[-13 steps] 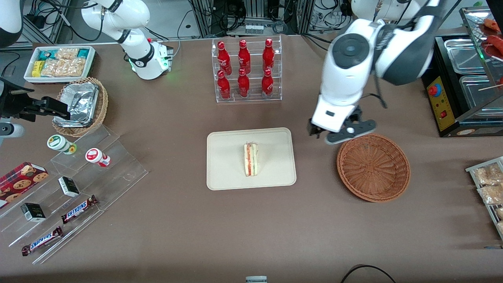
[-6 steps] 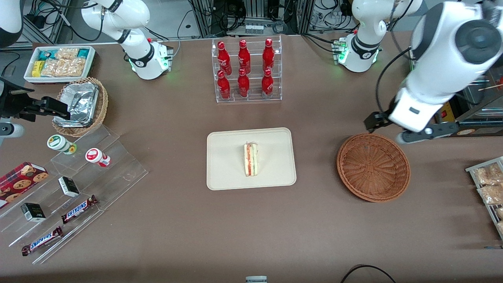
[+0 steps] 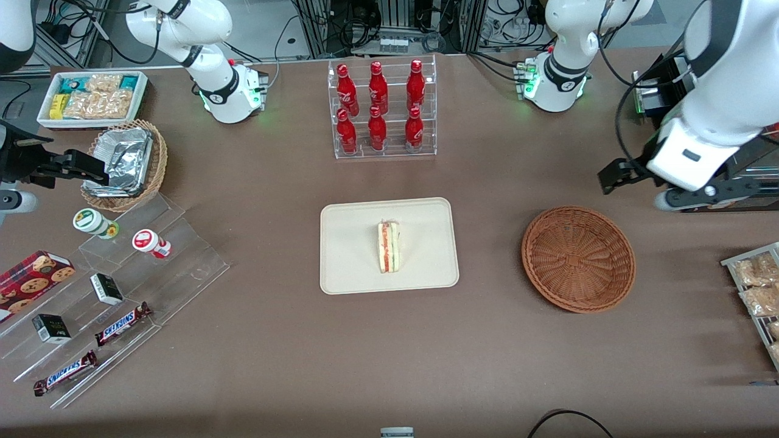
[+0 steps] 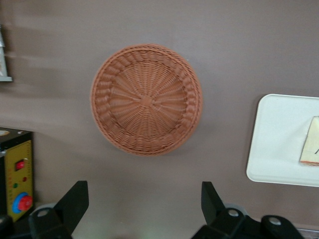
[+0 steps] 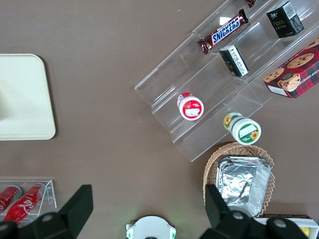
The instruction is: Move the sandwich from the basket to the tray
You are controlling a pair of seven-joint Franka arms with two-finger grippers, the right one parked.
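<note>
The sandwich (image 3: 388, 246) lies on the tray (image 3: 353, 255), well apart from the gripper (image 4: 144, 204) toward the parked arm's end of the tabletop (image 3: 274, 340). The basket (image 3: 578, 258) sits near the gripper, nearer the front camera. The gripper hangs above the tabletop, fingers (image 4: 74, 198) spread wide, holding nothing.

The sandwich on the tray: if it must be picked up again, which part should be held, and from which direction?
Probably from straight above, closing on the two flat bread faces. The sandwich stands on edge mid-tray, filling stripes upward, with bare tray on both bread sides. The open tool hangs high, past the empty basket toward the working arm's end.
</note>
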